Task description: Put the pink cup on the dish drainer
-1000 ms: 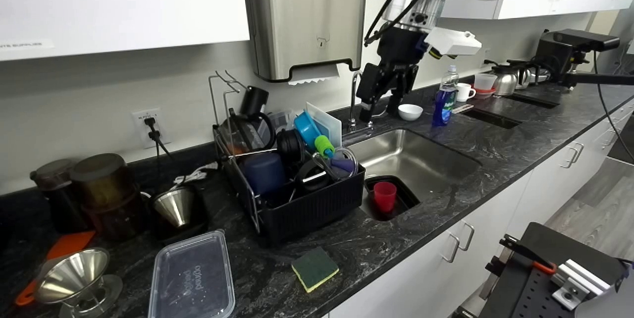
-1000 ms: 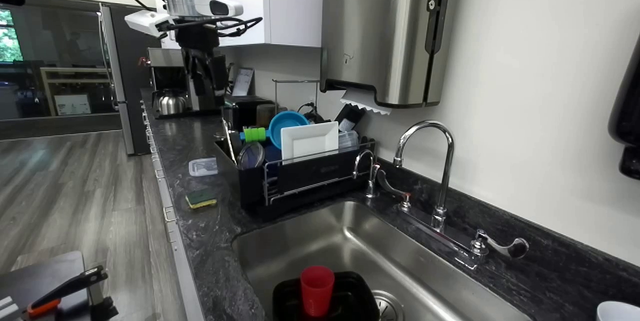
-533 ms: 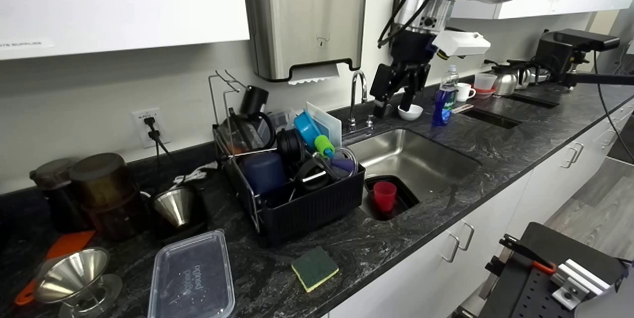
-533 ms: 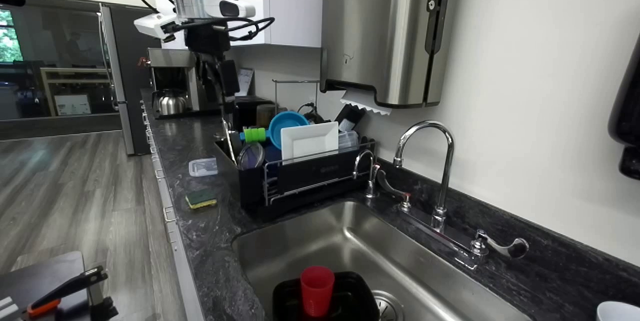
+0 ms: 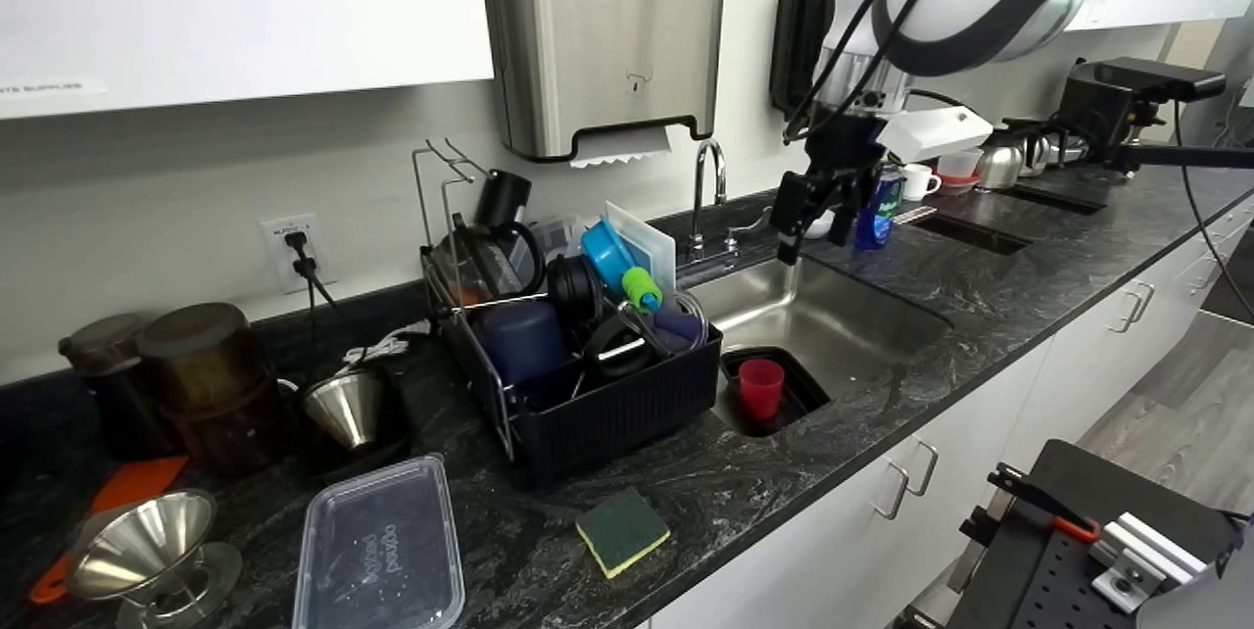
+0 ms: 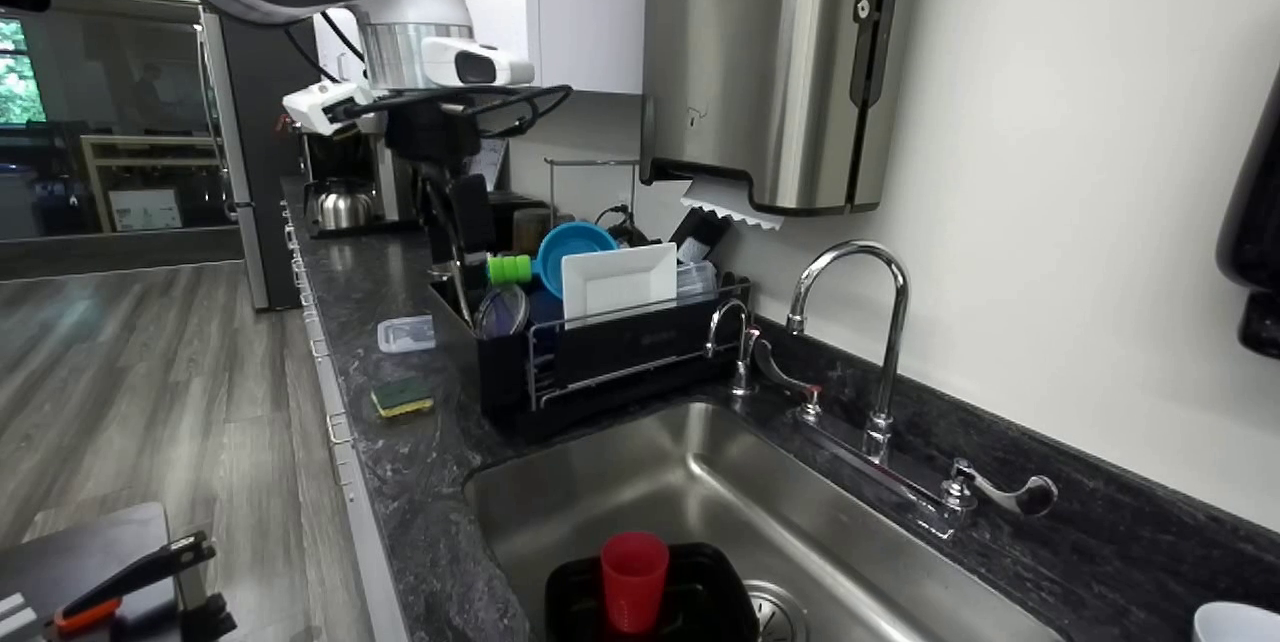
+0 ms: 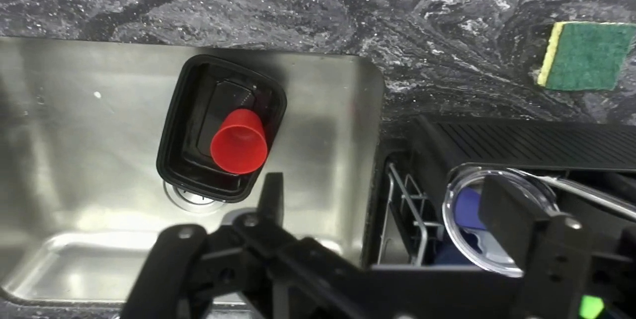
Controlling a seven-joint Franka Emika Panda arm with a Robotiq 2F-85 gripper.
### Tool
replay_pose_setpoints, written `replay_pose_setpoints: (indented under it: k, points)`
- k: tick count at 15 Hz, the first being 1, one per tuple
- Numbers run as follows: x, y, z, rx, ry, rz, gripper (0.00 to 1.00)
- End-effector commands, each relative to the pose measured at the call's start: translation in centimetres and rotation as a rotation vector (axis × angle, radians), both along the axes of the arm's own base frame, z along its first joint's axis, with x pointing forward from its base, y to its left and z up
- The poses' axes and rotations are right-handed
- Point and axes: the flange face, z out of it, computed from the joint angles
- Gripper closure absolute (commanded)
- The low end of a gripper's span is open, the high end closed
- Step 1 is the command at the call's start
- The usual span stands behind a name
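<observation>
The pink cup (image 5: 760, 386) stands mouth up in a black tray (image 5: 805, 384) in the sink. It also shows in an exterior view (image 6: 634, 577) and in the wrist view (image 7: 239, 142), left of my fingers. The black dish drainer (image 5: 617, 428) stands beside the sink, full of dishes; it also shows in an exterior view (image 6: 640, 347) and at the right of the wrist view (image 7: 536, 142). My gripper (image 5: 814, 245) points down, well above the sink and apart from the cup. In the wrist view its fingers (image 7: 387, 185) are wide apart with nothing between them.
A tall faucet (image 6: 895, 332) rises at the back of the sink (image 6: 800, 522). A blue soap bottle (image 5: 875, 217) and a white bowl (image 5: 816, 225) stand behind the gripper. A sponge (image 5: 624, 531) and a clear container (image 5: 382, 551) lie on the counter. A paper towel dispenser (image 5: 627, 31) hangs above.
My arm and gripper have moved lower and to the right in both exterior views. The cup, the tray and the dish drainer have not moved.
</observation>
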Motion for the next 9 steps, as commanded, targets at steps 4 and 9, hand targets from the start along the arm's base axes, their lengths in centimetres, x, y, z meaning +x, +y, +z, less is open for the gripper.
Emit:
replay_pose_setpoints:
  k: [4,9]
  points:
    - [-0.1,-2.5,-4.8,-0.026,-0.001,-0.067,0.00]
    - [-0.2,-2.3,-5.2,-0.012,0.017,-0.064,0.00]
